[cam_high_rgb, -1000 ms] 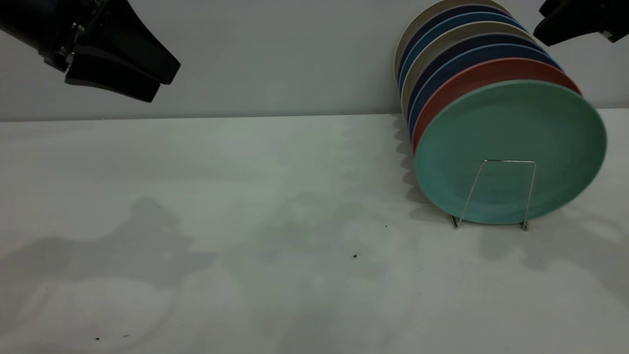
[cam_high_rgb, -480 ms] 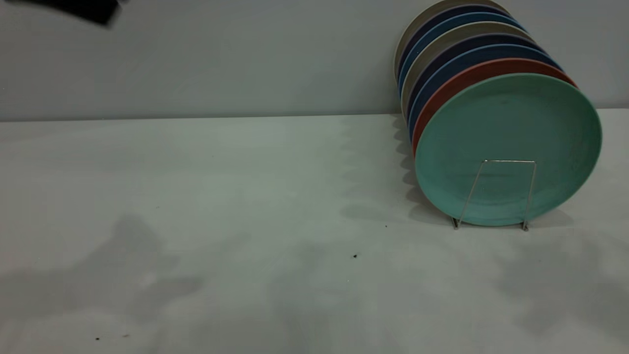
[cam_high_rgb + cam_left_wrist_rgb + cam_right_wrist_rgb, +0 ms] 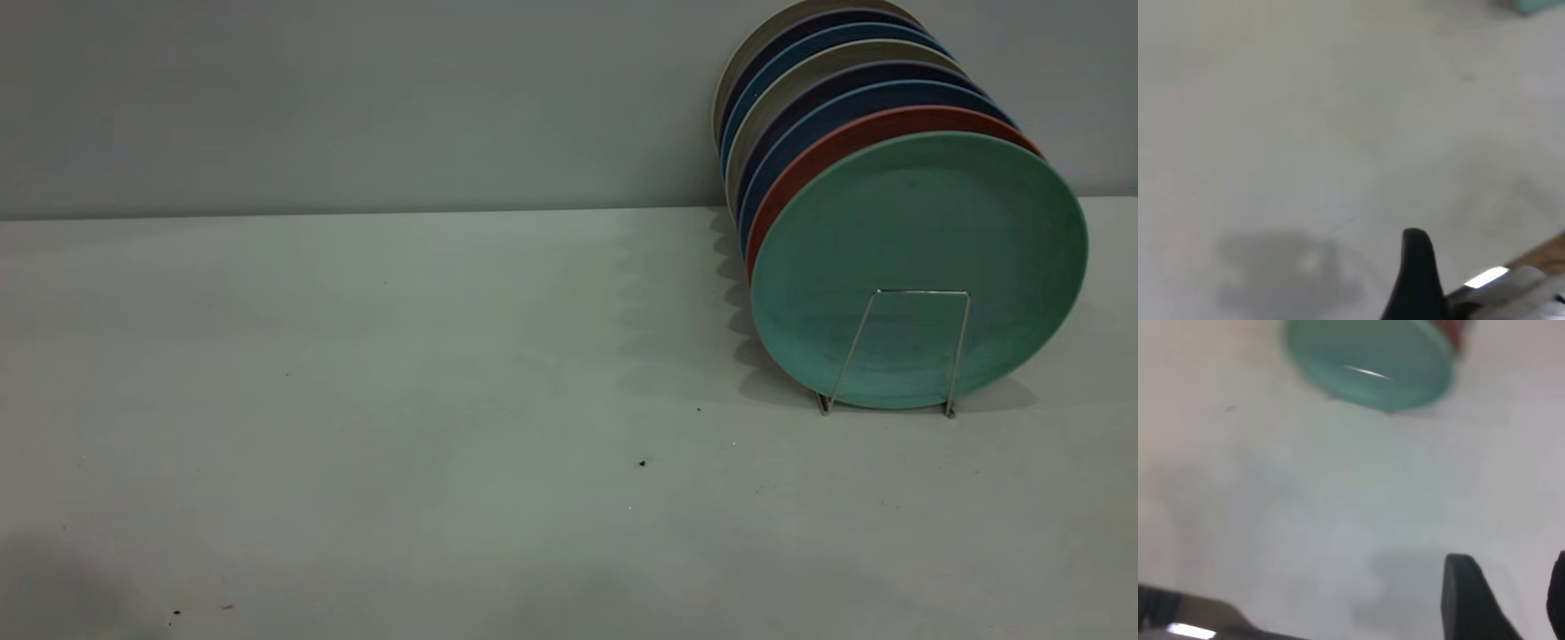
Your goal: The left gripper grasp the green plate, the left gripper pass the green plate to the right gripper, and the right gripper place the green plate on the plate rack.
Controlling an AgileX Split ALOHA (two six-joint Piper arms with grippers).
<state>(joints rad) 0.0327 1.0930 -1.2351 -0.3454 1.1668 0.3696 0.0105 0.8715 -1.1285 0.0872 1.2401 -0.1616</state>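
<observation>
The green plate (image 3: 916, 267) stands on edge at the front of a row of plates in the plate rack (image 3: 920, 292), behind its front wire loop. It also shows in the right wrist view (image 3: 1368, 360), far from the fingers. My right gripper (image 3: 1510, 561) hangs open and empty above bare table. In the left wrist view only one black finger (image 3: 1415, 263) of my left gripper shows, above bare table, with a sliver of the green plate (image 3: 1531, 5) at the frame's edge. Neither gripper shows in the exterior view.
Behind the green plate stand a salmon-pink plate (image 3: 876, 124) and several blue, purple and beige plates (image 3: 800, 53). The white table (image 3: 400, 400) stretches left of the rack. A grey wall (image 3: 356, 98) runs behind it.
Both grippers have risen out of the exterior view and their shadows on the table have grown faint there. The green plate has shifted slightly and now sits still in the rack.
</observation>
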